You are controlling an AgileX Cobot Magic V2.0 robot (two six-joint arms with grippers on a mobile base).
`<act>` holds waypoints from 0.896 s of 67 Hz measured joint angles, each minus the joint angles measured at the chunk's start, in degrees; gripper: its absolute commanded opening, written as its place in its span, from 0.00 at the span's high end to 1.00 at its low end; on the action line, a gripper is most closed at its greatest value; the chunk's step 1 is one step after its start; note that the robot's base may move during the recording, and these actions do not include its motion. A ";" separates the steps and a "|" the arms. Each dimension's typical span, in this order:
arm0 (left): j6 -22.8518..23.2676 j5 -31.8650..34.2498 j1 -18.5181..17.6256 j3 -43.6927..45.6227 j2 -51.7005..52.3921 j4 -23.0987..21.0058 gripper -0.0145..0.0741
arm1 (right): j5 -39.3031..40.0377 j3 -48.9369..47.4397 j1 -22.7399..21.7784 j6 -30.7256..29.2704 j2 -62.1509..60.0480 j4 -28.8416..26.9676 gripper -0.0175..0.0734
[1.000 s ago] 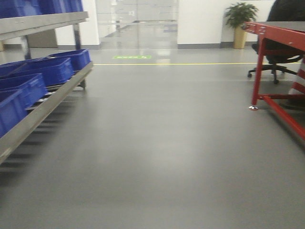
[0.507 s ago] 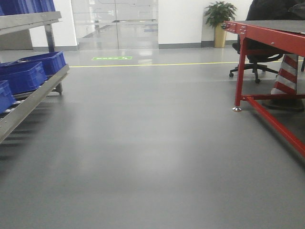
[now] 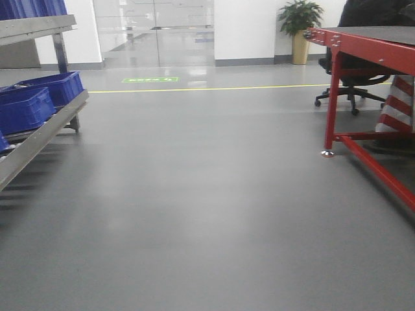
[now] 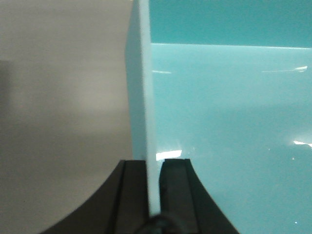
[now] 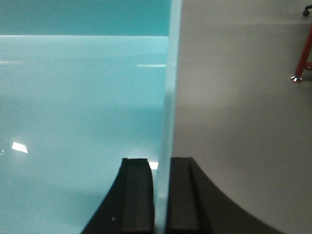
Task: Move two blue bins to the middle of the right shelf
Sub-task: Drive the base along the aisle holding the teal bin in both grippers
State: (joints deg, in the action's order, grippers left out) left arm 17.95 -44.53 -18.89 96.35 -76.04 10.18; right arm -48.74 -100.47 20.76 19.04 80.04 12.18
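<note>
In both wrist views a light blue bin fills the picture, carried between my two arms above the grey floor. My left gripper (image 4: 154,161) is shut on the bin's (image 4: 229,122) thin left wall, one black finger (image 4: 134,187) outside it and one inside. My right gripper (image 5: 162,160) is shut on the bin's (image 5: 83,97) right wall in the same way. Neither the carried bin nor the grippers show in the front view. Dark blue bins (image 3: 26,107) sit on a metal rack (image 3: 39,133) at the far left. The right shelf is out of view.
A red-framed table (image 3: 369,45) stands at the right, its leg (image 3: 331,97) reaching the floor, with an office chair (image 3: 350,91) and a red-white striped cone (image 3: 399,107) behind. A potted plant (image 3: 299,19) and glass doors are at the back. Grey floor lies ahead.
The front view has swung: the rack with dark blue bins slid toward the left edge and fewer bins show. The red table now reaches further into the frame.
</note>
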 measured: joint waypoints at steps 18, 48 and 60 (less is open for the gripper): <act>0.00 0.00 0.00 0.00 -0.21 -0.12 0.96 | 0.00 0.00 0.00 0.00 0.00 0.12 0.99; 0.00 0.22 0.00 0.00 -0.24 -0.12 0.96 | 0.00 0.00 0.00 0.00 0.00 0.22 0.99; 0.00 0.22 0.00 0.00 -0.24 -0.12 0.96 | 0.00 0.00 0.00 0.00 0.00 0.22 0.99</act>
State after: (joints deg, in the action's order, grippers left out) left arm 17.95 -44.31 -18.89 96.35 -76.28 10.06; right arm -48.74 -100.47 20.76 19.04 80.04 12.40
